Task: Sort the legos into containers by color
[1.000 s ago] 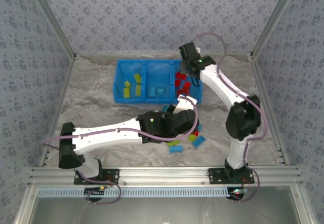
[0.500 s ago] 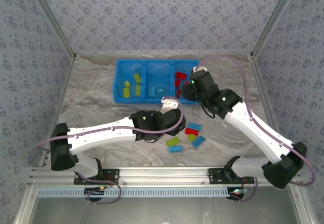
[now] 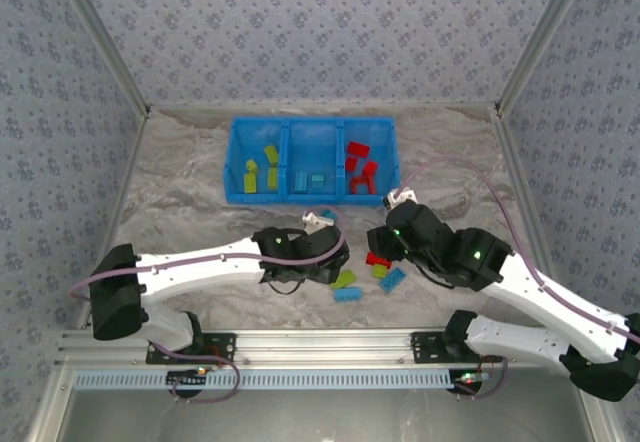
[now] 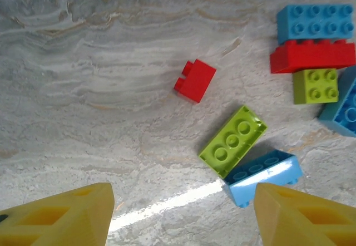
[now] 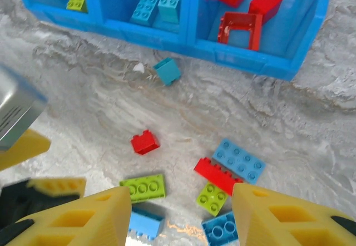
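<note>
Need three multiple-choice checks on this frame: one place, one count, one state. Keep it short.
1. Where is the hollow red frame? A. right compartment B. middle compartment C. left compartment
2. Red bricks loose on the table? A. one B. two C. four
3. The left gripper is: A. open, empty B. shut on a red brick C. shut on a blue brick
Key: A, it lies beside other reds there; B, a small brick and a long brick; A, fingers apart, bare table between.
</note>
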